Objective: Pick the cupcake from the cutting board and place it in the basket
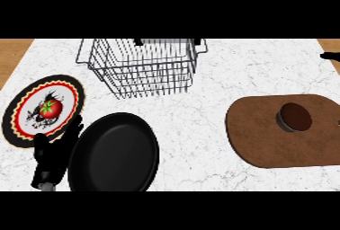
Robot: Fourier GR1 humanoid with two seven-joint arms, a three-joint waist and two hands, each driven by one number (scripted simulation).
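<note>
The cupcake (295, 117), dark brown on top with a grey wrapper, stands on the brown cutting board (259, 134) at the right of the counter. The wire basket (143, 67) sits at the back centre with nothing in it. My left hand (51, 155) rests open at the lower left, fingers up, partly behind a black frying pan and far from the cupcake. At the right edge only a small black tip (330, 56) shows, likely part of my right hand; its shape cannot be made out.
A round black frying pan lies at the lower centre-left. A patterned plate (23, 128) holding a tomato (50, 108) sits at the left. White marble counter (199, 117) lies between the basket and the board.
</note>
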